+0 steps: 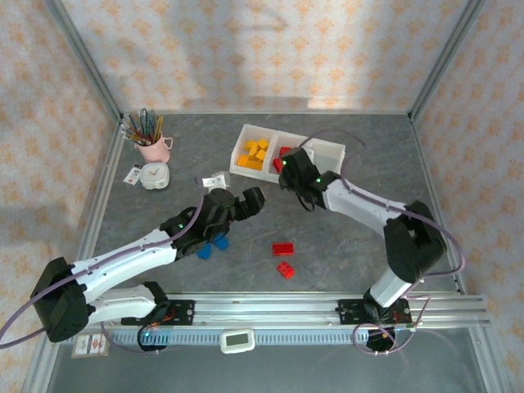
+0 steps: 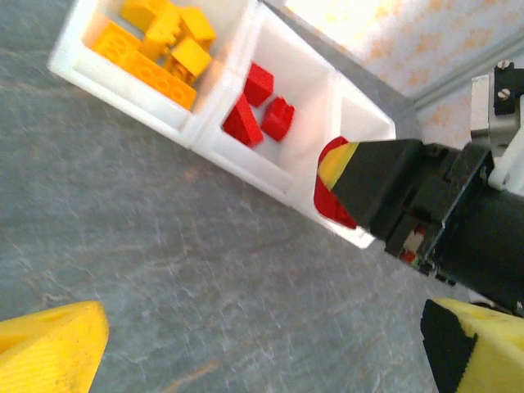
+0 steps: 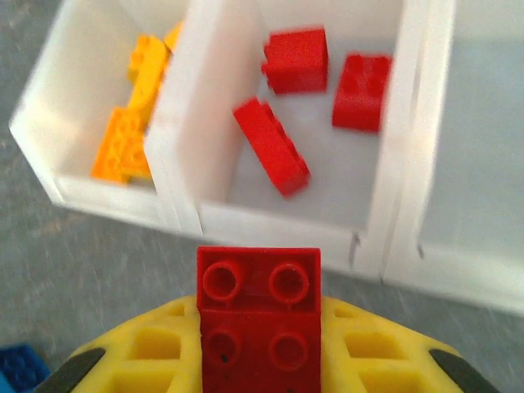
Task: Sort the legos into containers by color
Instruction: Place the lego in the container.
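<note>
A red brick (image 3: 258,307), four studs facing us, sits pinched between the yellow pads of the right gripper (image 3: 258,352), just short of the near wall of the tray of containers (image 3: 278,221) and lined up with the middle bin (image 3: 327,164), where three red bricks (image 3: 270,147) already lie. In the bin to one side of it we see the yellow-orange bricks (image 3: 123,143). We judge the brick light, stiff and smooth-walled, likely to slip or twist if nipped by a corner, so the flat opposite sides are the place to hold it, as the pads do here. The right wrist view gives us the studs and the grip. The left wrist view gives the same gripper from the side, red showing at its fingertip by the tray's near wall, and the left arm's own yellow fingers (image 2: 49,352) standing far apart with nothing between them. From above we find the left gripper (image 1: 248,202) spread wide, well on the arm-base side of the tray. That view takes in two loose red bricks (image 1: 284,259) on the table (image 1: 352,246), farther from the tray, blue bricks (image 1: 211,248) beneath the left arm, and a pink cup (image 1: 151,146) of pencils off the tray's yellow end.
</note>
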Robot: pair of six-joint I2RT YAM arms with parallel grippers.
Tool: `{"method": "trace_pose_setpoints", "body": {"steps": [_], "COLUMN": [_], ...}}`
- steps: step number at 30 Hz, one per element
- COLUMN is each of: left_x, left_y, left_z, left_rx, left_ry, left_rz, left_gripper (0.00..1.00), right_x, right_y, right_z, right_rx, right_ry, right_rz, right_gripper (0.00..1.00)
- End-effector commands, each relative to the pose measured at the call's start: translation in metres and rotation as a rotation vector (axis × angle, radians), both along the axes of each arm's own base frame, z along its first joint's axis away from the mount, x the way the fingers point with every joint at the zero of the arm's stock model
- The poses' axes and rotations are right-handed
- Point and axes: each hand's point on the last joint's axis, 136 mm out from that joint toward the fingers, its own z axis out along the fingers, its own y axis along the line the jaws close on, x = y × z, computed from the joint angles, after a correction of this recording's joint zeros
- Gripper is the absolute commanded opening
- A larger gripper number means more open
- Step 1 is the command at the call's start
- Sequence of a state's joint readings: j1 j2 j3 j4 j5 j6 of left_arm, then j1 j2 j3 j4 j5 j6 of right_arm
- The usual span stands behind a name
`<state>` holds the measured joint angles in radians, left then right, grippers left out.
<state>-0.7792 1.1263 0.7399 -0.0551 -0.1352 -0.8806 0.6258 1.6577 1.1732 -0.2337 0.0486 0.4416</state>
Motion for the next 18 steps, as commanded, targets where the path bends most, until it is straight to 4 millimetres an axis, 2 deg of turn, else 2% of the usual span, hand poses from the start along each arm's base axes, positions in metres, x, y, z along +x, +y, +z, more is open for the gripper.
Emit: {"method": "trace_pose_setpoints", "body": {"steps": [1, 5, 11, 15, 18], "left_x": [0.007, 0.016, 0.027, 0.031, 0.033], "left_y": [0.016, 0.028, 0.03, 0.028, 0.026], "left_z": [0.013, 0.016, 0.014, 0.011, 0.014], "left_rx": [0.021, 0.03, 0.037, 0.039, 0.034], "left_ry": [-0.026, -0.034, -0.028, -0.018, -0.022], "left_rz": [0.026, 0.056, 0.072, 0.074, 0.07], "left_gripper": [0.99, 0.99, 0.99, 0.99, 0.99], "right_x": [0.035, 0.072, 0.117, 0.139, 0.144], "right_y": [0.002, -0.001, -0.012, -0.007, -0.005], "right_z": [0.004, -0.002, -0.011, -0.019, -0.013], "right_rx": [-0.03, -0.063, -0.094, -0.108, -0.111], "right_ry": [-0.024, -0.033, -0.031, -0.021, -0.022], "right_rz": [0.012, -0.014, -0.06, -0.046, -0.048], "right_gripper": [0.24, 0.24, 0.26, 0.36, 0.46]}}
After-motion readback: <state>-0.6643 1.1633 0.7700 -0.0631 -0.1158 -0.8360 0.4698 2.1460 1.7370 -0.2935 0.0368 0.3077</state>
